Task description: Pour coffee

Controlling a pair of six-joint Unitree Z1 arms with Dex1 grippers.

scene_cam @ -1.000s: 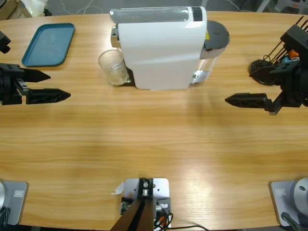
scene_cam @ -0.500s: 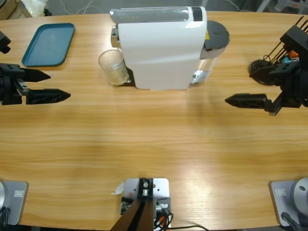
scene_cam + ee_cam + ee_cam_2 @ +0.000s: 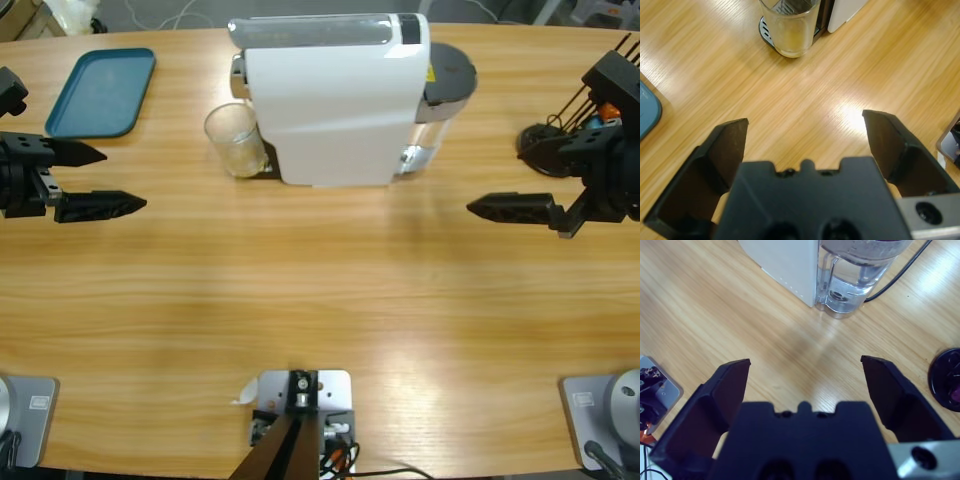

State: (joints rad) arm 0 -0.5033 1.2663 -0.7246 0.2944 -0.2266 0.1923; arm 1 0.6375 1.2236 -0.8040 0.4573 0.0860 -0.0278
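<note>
Pour not started, judged from the layout: the glass tumbler (image 3: 234,139) is seen standing upright on the machine's drip stand, untouched by either arm. The tumbler looks empty, with the wood showing through it, so brewing looks not yet done; picking up the glass and pouring are left. No receiving vessel can be seen anywhere.

The left gripper (image 3: 92,180) is held at the table's left side with jaws spread wide, empty, aimed toward the tumbler but well apart from it. The right gripper (image 3: 805,385) is also spread wide and empty, at the right side, facing the water tank (image 3: 856,277).

Materials: tumbler clear glass, round, thin-walled, slightly tapered, likely slippery. Coffee machine (image 3: 335,100) boxy, smooth white plastic, with a silver top and a dark lid at the tank end. Tank is clear plastic, partly filled with water, with a black cable (image 3: 900,275) trailing beside it. Table (image 3: 320,290) is glossy light wood, grain lengthwise, glare patches seen. A teal tray (image 3: 102,92), rounded rectangle with a raised rim, lies empty at the far left. A black wire capsule rack (image 3: 590,105) sits at the far right.
</note>
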